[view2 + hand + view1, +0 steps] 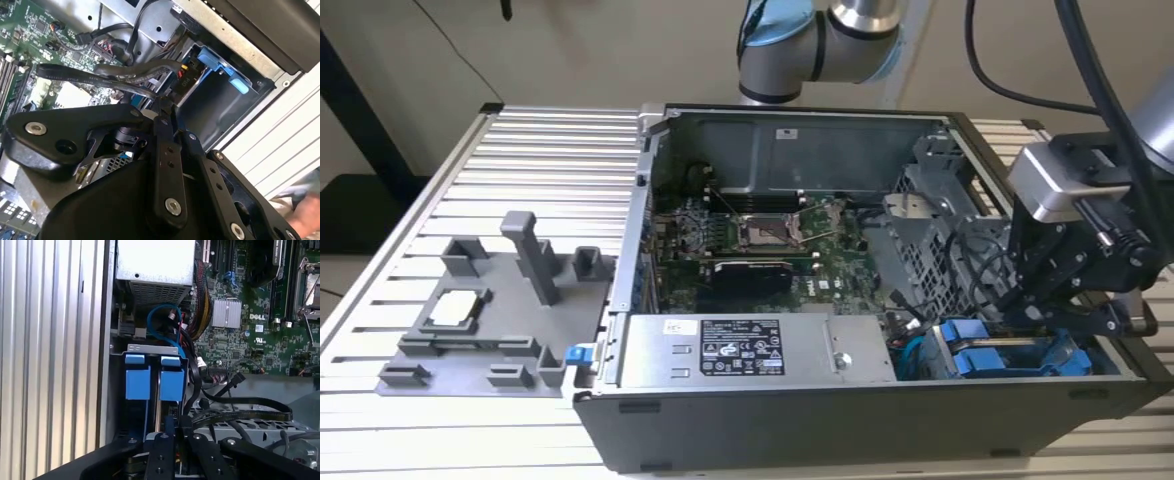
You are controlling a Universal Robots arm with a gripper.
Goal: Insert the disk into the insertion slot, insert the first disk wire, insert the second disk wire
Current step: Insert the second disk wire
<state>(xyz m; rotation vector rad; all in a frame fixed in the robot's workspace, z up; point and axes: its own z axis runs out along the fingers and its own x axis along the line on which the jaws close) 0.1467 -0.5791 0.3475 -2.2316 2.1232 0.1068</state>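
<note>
Black linkage gripper (1047, 300) over grey sheet-metal drive cage (131, 349) holding blue-tabbed silver disk (172, 382); jaws narrow around black flat cable (125, 75), grip unclear.

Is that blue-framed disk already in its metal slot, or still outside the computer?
In. The disk sits in the insertion slot beside a second blue-tabbed drive, with the gripper close above.
</note>
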